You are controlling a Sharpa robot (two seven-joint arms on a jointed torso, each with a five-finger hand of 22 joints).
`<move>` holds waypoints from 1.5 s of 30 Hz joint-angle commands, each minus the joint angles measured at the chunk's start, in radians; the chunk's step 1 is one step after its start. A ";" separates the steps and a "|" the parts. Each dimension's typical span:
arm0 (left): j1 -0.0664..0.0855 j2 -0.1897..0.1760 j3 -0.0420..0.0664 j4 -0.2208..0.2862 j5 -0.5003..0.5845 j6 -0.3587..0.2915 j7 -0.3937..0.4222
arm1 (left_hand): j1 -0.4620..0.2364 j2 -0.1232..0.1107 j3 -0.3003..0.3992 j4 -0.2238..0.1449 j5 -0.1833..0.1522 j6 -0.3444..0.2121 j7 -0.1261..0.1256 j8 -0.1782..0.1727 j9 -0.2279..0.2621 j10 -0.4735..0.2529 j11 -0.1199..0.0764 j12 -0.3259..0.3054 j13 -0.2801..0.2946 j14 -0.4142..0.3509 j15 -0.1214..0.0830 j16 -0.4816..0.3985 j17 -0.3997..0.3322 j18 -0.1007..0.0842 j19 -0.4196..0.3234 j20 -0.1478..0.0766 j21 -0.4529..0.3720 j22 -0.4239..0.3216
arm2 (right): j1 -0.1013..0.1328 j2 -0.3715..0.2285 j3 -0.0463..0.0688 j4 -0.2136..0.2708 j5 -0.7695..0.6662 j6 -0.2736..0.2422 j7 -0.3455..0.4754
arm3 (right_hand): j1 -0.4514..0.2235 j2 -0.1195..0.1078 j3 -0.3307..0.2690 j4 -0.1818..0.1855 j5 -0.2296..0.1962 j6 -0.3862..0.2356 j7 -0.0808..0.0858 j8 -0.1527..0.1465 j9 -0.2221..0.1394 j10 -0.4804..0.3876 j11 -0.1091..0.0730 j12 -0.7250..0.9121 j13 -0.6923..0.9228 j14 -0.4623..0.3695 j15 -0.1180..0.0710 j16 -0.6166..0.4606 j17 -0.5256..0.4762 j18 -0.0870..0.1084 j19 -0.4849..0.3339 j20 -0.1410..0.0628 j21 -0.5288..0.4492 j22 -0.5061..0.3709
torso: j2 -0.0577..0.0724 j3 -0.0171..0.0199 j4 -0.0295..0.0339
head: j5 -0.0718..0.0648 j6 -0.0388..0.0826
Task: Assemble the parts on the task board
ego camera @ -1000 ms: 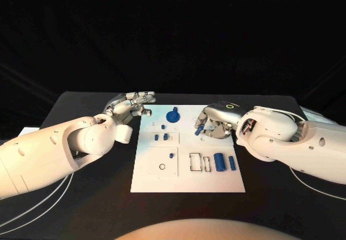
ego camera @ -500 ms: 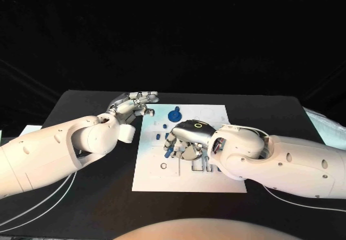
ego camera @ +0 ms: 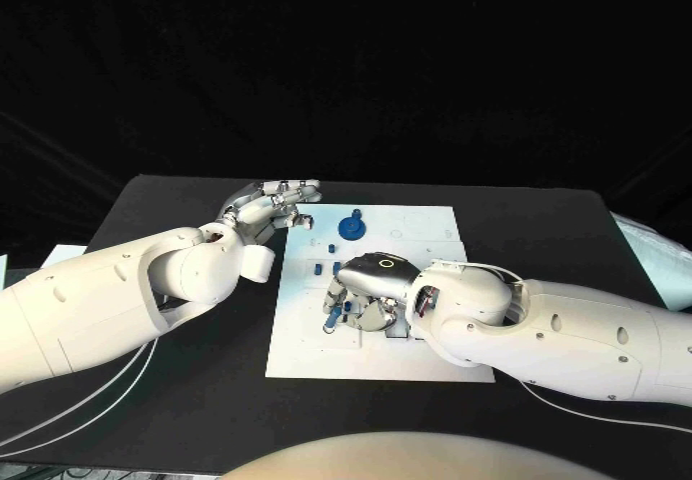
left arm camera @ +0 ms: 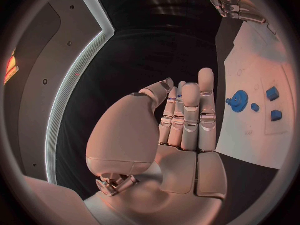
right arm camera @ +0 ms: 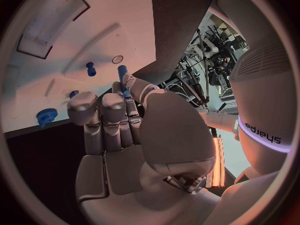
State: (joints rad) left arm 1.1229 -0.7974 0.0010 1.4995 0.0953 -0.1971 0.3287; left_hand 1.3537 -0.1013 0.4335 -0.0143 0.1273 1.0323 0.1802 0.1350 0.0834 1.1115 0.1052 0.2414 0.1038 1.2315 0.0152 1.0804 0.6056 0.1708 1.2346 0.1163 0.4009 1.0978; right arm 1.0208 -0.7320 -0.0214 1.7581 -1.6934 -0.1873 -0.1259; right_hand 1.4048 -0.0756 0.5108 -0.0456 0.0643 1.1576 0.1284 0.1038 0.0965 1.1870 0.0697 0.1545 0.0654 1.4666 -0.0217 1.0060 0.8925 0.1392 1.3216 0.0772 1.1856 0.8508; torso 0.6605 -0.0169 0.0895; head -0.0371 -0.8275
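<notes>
The white task board (ego camera: 427, 224) lies mid-table. My right hand (ego camera: 369, 292) hovers over its left middle and pinches a slim blue peg (ego camera: 335, 316) between thumb and a finger; the right wrist view shows that peg (right arm camera: 122, 75) pointing at the board (right arm camera: 37, 65). A blue gear (ego camera: 351, 229) stands at the board's far end, with three small blue pieces (ego camera: 320, 268) nearer. Another short blue peg (right arm camera: 91, 69) stands beside a small round hole (right arm camera: 117, 59). My left hand (ego camera: 274, 205) is off the board's far left corner, its fingers (left arm camera: 190, 112) straight and holding nothing.
My right forearm (ego camera: 562, 330) covers the board's near right part. The black table (ego camera: 188, 400) spreads round the board. In the left wrist view the gear (left arm camera: 238, 99) and small blue pieces (left arm camera: 273, 93) lie beyond my left hand (left arm camera: 181, 135).
My right hand has carried the blue peg from the board's right side across to its left middle and lower. The left hand has barely shifted.
</notes>
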 commanded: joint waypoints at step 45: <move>-0.003 0.003 0.001 0.000 -0.005 0.025 0.002 | 0.005 0.003 -0.005 0.000 0.004 -0.006 -0.002 0.006 -0.002 -0.008 -0.002 0.003 0.001 -0.003 0.003 -0.003 -0.001 0.010 0.007 0.000 -0.006 -0.001 | -0.015 0.059 -0.013 -0.060 -0.068 0.076 -0.023 | -0.045 -0.031 -0.004 0.007 0.020 -0.050 0.020 -0.031 -0.008 -0.032 0.010 -0.032 -0.003 0.009 0.012 0.006 -0.001 -0.008 -0.014 0.010 -0.008 -0.024 | -0.001 0.0001 -0.0006 | 0.009 -0.014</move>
State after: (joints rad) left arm 1.1203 -0.7958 0.0010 1.4985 0.0950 -0.1928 0.3266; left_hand 1.3537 -0.1013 0.4336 -0.0142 0.1272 1.0323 0.1801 0.1350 0.0834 1.1116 0.1051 0.2413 0.1034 1.2315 0.0152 1.0804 0.6058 0.1708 1.2346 0.1163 0.4009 1.0981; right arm 1.0084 -0.6766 -0.0324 1.6991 -1.7399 -0.1336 -0.1331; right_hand 1.3749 -0.1049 0.5117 -0.0431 0.0816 1.1224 0.1448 0.0842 0.0968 1.1758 0.0712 0.1316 0.0681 1.4679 -0.0191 1.0059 0.8897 0.1393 1.3123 0.0865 1.1823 0.8313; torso 0.6593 -0.0163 0.0895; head -0.0290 -0.8426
